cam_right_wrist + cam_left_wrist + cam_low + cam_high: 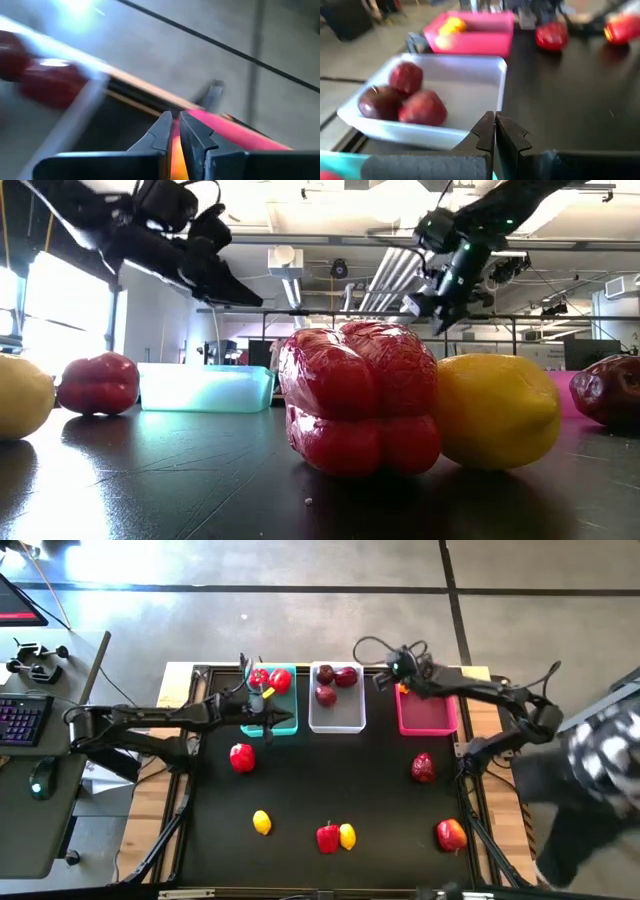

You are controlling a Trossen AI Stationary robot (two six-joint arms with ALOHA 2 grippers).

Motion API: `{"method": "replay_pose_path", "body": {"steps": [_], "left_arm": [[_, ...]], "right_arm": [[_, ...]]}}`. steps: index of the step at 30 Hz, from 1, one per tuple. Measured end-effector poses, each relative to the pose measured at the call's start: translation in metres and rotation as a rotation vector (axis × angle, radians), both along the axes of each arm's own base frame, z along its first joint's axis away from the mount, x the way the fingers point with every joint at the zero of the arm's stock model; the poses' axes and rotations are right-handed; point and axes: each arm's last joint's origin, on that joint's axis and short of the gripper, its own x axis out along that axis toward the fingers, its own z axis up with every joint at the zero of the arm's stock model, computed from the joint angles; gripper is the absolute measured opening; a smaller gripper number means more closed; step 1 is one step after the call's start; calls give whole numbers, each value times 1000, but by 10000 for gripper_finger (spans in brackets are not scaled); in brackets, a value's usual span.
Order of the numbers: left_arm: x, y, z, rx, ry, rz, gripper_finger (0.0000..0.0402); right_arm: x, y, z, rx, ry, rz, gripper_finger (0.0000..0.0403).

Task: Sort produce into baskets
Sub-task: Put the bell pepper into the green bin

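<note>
Three baskets stand in a row at the far side: teal (283, 725) with red peppers (272, 679), white (337, 718) with three maroon fruits (402, 95), and pink (430, 718) with a lemon (451, 25) in its far left corner. My left gripper (272, 722) is shut and empty over the teal basket's near edge; it also shows in the left wrist view (495, 131). My right gripper (398, 680) is shut above the pink basket's far left corner; yellow-orange shows through the slit between its fingers (175, 132). On the table lie a red pepper (241, 756), a lemon (261, 823), a pepper and lemon pair (336, 836), a maroon fruit (423, 768) and a red fruit (451, 834).
A person in a checked sleeve (600, 760) stands at the table's right edge. A desk with a keyboard (22, 720) is off the table's left. Bare black table (330, 775) lies between the baskets and the loose produce.
</note>
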Motion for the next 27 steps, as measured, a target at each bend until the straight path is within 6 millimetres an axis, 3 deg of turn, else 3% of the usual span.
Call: {"method": "replay_pose_path", "body": {"steps": [9,18,27], "left_arm": [[-2,-36,34,-133,316,-112,0],[-15,-85,54,-163,698,-209,25],[-15,-99,43,-585,945,227,128]], "right_arm": [[17,57,-24,-102,-231,253,8],[20,73,-35,-110,-228,324,1],[21,73,-34,-118,-233,331,0]]}}
